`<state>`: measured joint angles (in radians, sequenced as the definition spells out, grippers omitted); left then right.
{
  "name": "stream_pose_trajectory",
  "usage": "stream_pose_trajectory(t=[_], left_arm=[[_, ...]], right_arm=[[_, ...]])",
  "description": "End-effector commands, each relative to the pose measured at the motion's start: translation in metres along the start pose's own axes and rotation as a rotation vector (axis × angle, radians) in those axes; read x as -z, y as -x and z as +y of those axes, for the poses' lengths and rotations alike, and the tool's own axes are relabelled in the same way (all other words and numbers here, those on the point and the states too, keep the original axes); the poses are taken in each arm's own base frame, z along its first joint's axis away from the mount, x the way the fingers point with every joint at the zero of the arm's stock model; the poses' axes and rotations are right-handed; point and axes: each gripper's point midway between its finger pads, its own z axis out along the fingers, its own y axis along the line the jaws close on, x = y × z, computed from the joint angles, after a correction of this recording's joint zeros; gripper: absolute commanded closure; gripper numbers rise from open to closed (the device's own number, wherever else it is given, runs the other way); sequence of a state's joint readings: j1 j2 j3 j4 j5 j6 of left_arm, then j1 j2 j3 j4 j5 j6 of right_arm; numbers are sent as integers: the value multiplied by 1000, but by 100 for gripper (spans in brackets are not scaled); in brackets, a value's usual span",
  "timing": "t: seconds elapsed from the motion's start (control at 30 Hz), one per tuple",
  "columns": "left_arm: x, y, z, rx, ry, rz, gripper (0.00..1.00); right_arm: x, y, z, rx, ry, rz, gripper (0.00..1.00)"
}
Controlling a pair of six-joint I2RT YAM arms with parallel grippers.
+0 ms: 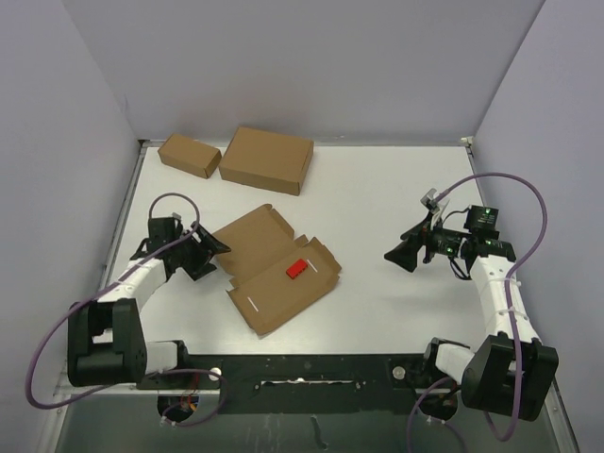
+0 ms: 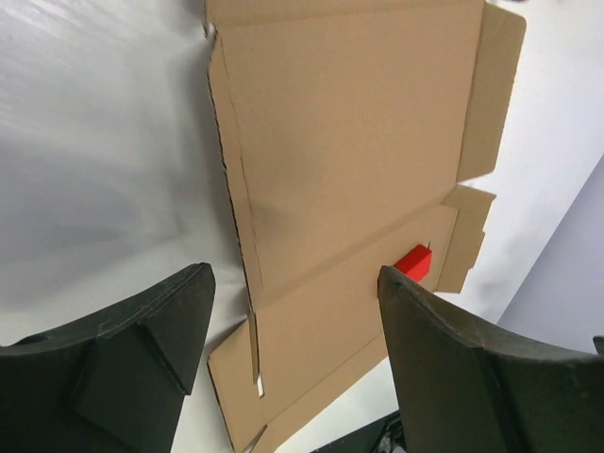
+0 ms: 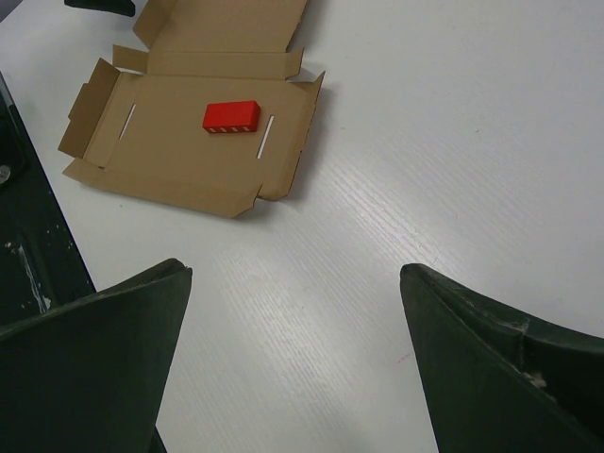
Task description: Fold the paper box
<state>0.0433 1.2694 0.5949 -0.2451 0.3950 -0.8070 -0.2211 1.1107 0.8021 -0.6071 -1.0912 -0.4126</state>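
Observation:
The paper box (image 1: pixel 264 255) lies unfolded and flat on the white table, its flaps spread out and its far panel pointing up-left. A small red block (image 1: pixel 296 269) rests on its middle panel. My left gripper (image 1: pixel 211 253) hovers at the box's left edge, open. In the left wrist view its fingertips (image 2: pixel 293 276) straddle the cardboard (image 2: pixel 349 142) near a crease, with the red block (image 2: pixel 413 261) beyond. My right gripper (image 1: pixel 394 255) stands open over bare table, right of the box. Its wrist view (image 3: pixel 294 272) shows the box (image 3: pixel 170 151) and block (image 3: pixel 231 116) farther off.
Two closed brown cardboard boxes stand at the back of the table, a small one (image 1: pixel 189 155) and a larger one (image 1: pixel 266 159). Grey walls enclose the table on three sides. A black rail (image 1: pixel 302 373) runs along the near edge between the arm bases.

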Motion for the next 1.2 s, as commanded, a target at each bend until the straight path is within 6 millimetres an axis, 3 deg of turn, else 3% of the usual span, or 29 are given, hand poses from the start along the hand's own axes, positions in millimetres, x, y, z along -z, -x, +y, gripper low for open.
stream_pose_trajectory(t=[0.0, 0.2, 0.4, 0.57, 0.77, 1.17], left_arm=[[-13, 22, -12, 9, -59, -53, 34], [-29, 31, -9, 29, -53, -58, 49], [-43, 27, 2, 28, -31, -28, 61], [-48, 28, -3, 3, -62, -10, 84], [-35, 45, -36, -68, -161, -76, 100], [13, 74, -151, -419, -471, -370, 100]], right_arm=[[1, 15, -1, 61, 5, -22, 2], [1, 15, -2, 59, 1, -20, 2], [1, 15, -3, 60, -2, -19, 2], [1, 15, -2, 61, 1, -21, 2], [1, 15, -2, 57, 2, -22, 2], [1, 17, -2, 60, 3, -24, 2]])
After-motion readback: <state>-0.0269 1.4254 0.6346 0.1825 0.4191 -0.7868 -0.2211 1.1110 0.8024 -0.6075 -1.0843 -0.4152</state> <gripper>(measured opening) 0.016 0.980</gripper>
